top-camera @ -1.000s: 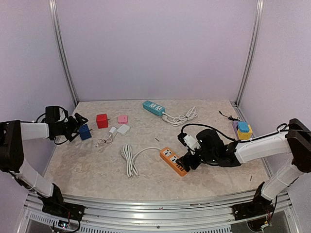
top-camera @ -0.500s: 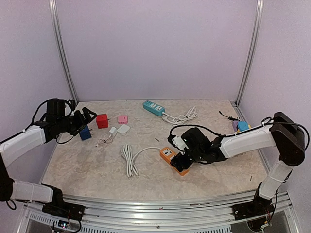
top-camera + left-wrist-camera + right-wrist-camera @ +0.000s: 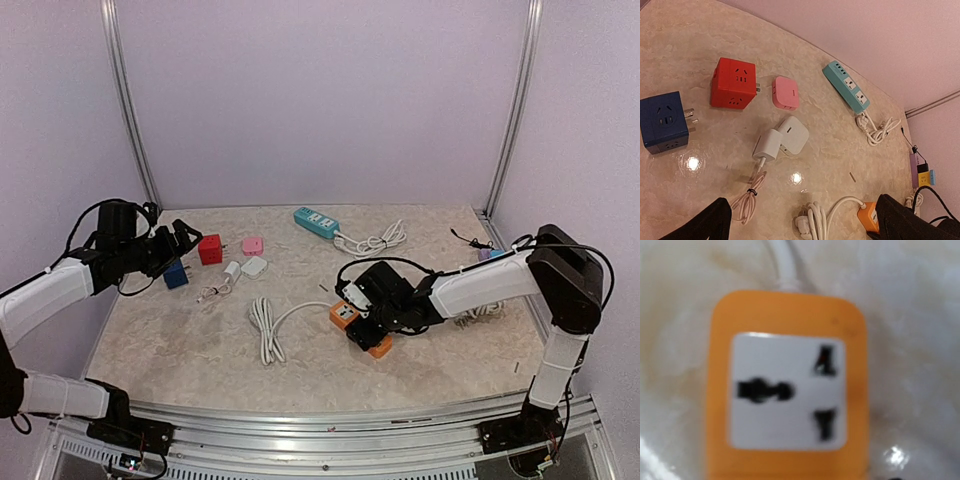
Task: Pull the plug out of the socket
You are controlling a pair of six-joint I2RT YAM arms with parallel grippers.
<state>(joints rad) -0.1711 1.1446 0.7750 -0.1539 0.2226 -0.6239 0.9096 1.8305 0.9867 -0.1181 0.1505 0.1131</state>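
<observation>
An orange power strip (image 3: 343,316) lies mid-table, and one white socket face (image 3: 787,390) fills the right wrist view, blurred and empty. My right gripper (image 3: 370,326) hangs low over the strip's near half and hides it. Its black fingers show over the strip, but whether a plug sits there is hidden. A dark bit (image 3: 890,477) shows at that view's bottom edge. At the left, a white charger (image 3: 769,144) is stuck into a white adapter (image 3: 796,134). My left gripper (image 3: 800,225) hovers open above the table, nothing between its fingers.
A blue cube socket (image 3: 662,122), red cube socket (image 3: 734,83) and pink adapter (image 3: 785,92) lie at the left. A teal power strip (image 3: 846,86) with coiled cord lies at the back. The orange strip's white cord (image 3: 268,330) loops left. A yellow, blue and purple stack (image 3: 922,172) sits far right.
My right gripper has slid left along the orange strip toward its cord end. The left arm has lifted and shifted slightly right, still open.
</observation>
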